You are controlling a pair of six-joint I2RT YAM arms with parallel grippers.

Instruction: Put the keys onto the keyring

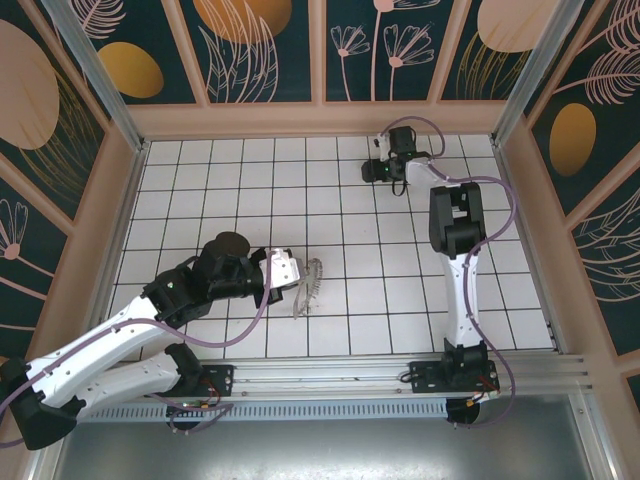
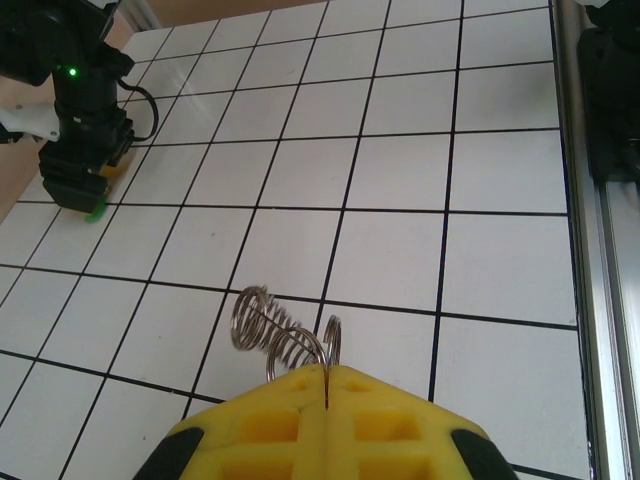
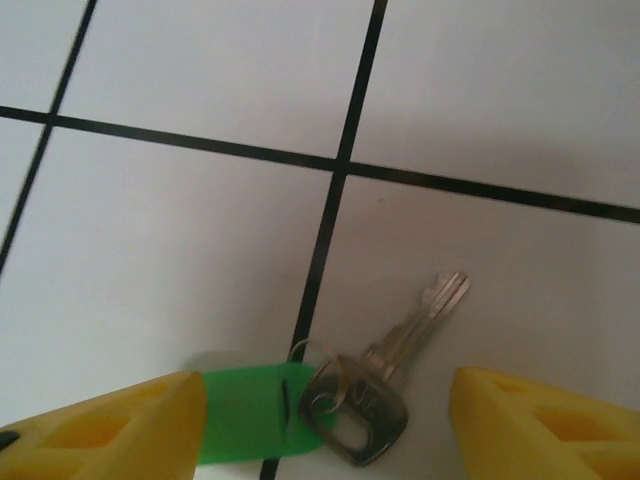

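Left pincer [image 2: 328, 378] is clamped on the keyring [image 2: 285, 335], bare desk [image 2: 400, 230] ahead of it. Right pincer [image 3: 325, 400] (jaws apart) straddles the key [image 3: 405, 335], far wall [image 1: 320, 118] near beyond.

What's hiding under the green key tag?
The green key tag lies on the white tiled floor, across a black grout line. The stretch of line beneath it is covered.

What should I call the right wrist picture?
Open right end effector straddling a silver key with green tag.
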